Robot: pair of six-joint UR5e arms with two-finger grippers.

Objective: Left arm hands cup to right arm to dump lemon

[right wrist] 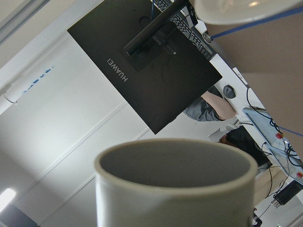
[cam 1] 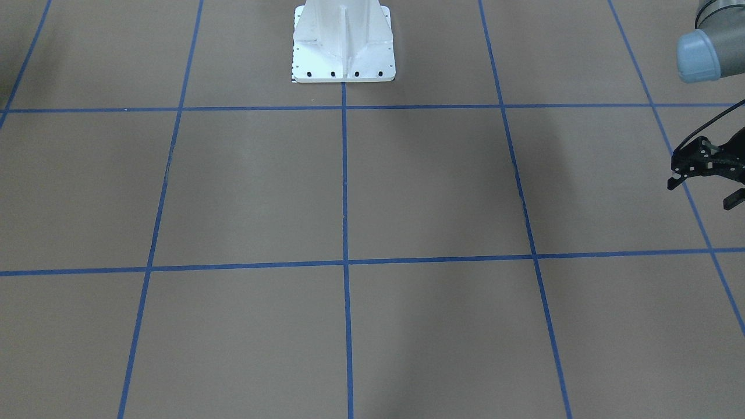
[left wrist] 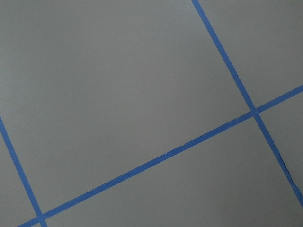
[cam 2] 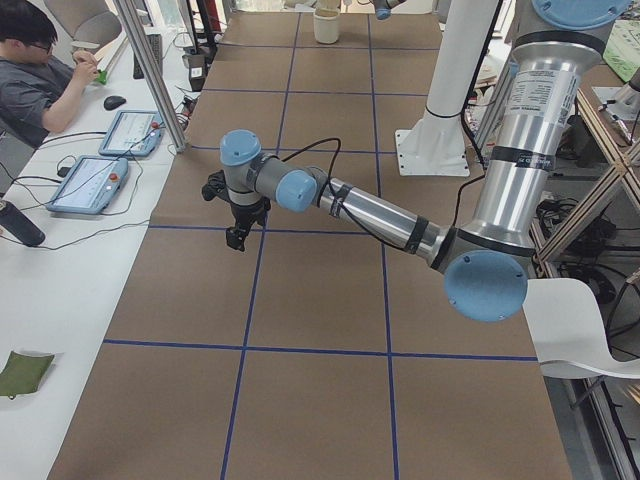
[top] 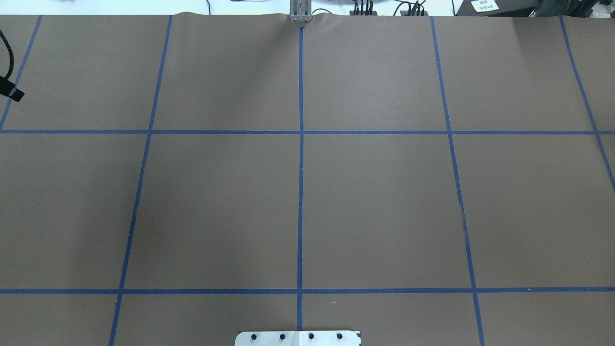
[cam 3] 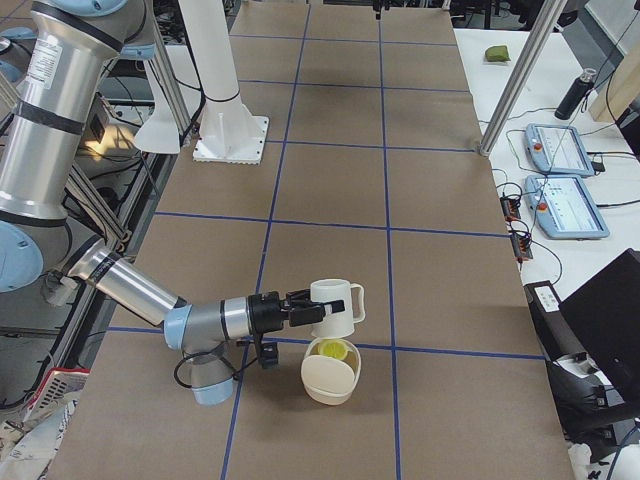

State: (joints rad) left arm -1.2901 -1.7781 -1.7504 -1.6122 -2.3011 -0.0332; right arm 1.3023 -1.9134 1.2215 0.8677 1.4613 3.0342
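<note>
Jaws spread and empty on the left gripper (cam 1: 701, 195), closed on the cup on the right gripper (cam 3: 308, 308); lemon (cam 3: 333, 350) lies in the cream bowl (cam 3: 325, 392), so dumping looks done.

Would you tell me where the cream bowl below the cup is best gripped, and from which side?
Probably its rim: pinch the wall of the bowl from above, at the edge nearest the exterior right camera. It sits mouth-up and that edge is bare, while the lemon lies toward the far edge, with the cup close over it.
</note>
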